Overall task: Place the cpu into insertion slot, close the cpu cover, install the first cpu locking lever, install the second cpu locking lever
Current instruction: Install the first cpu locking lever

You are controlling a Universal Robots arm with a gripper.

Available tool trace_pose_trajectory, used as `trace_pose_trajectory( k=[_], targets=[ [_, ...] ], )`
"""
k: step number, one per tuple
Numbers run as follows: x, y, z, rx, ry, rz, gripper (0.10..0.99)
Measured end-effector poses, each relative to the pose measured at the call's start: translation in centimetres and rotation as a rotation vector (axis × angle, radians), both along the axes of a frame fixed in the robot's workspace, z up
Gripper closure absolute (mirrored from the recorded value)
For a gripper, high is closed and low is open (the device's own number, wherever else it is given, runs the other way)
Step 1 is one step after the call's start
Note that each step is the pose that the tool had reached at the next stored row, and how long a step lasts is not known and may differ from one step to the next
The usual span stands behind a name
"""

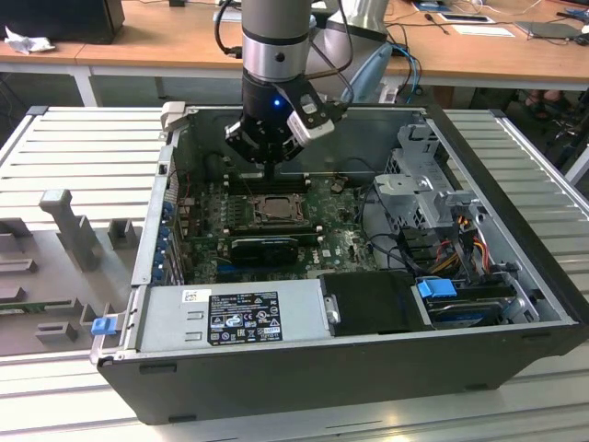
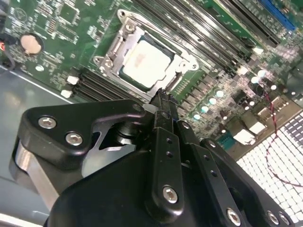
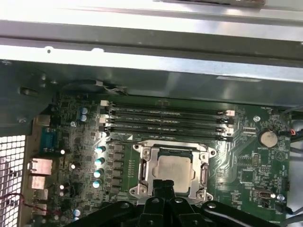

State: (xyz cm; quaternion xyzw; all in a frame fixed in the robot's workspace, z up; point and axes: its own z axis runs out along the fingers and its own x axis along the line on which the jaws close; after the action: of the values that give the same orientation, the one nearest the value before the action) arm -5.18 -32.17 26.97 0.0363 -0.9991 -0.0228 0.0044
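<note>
Exterior view first: an open computer case [image 1: 515, 304] lies on its side on a ribbed metal table [image 1: 83, 147], and the arm reaches down into it from the far wall, with the gripper [image 1: 269, 175] low over the green motherboard [image 1: 331, 241]. The insertion slot [image 1: 275, 211] sits about the middle of that board, just beside the long black memory slots [image 1: 262, 181] that run along the board's far edge, and the claw hangs right at the slot's far side. In both wrist views the cpu [image 2: 144, 64] [image 3: 174, 169] is seated in the slot, lying flat, its pale metal face turned up. The cpu cover [image 2: 115, 48] [image 3: 143, 166] lies down around it, so that the chip's face shows through the square window. In the second wrist view a thin wire lever [image 2: 156, 33] runs along one edge of the cover (whether it is hooked down I cannot make out from here). The gripper [image 2: 163, 97] [image 3: 164, 183] is clenched, its two black fingers pressed together with nothing between them, and the tips stand just over one edge of the cover; whether they touch the metal I cannot tell. A round coin battery [image 3: 268, 138] sits on the board well apart from the slot. A grey power supply [image 1: 230, 313] fills the case's near edge.
</note>
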Motion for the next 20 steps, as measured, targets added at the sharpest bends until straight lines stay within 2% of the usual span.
trace_pose_trajectory(
  k=[11, 16, 20],
  targets=[
    [-1.4, 0.03, -0.25, 0.0, 0.0, -0.026, 0.98],
    [-2.95, 0.03, -0.28, 0.0, 0.0, -0.026, 0.98],
    [-5.05, 0.23, -0.44, 0.0, 0.0, -0.026, 0.98]
  ],
)
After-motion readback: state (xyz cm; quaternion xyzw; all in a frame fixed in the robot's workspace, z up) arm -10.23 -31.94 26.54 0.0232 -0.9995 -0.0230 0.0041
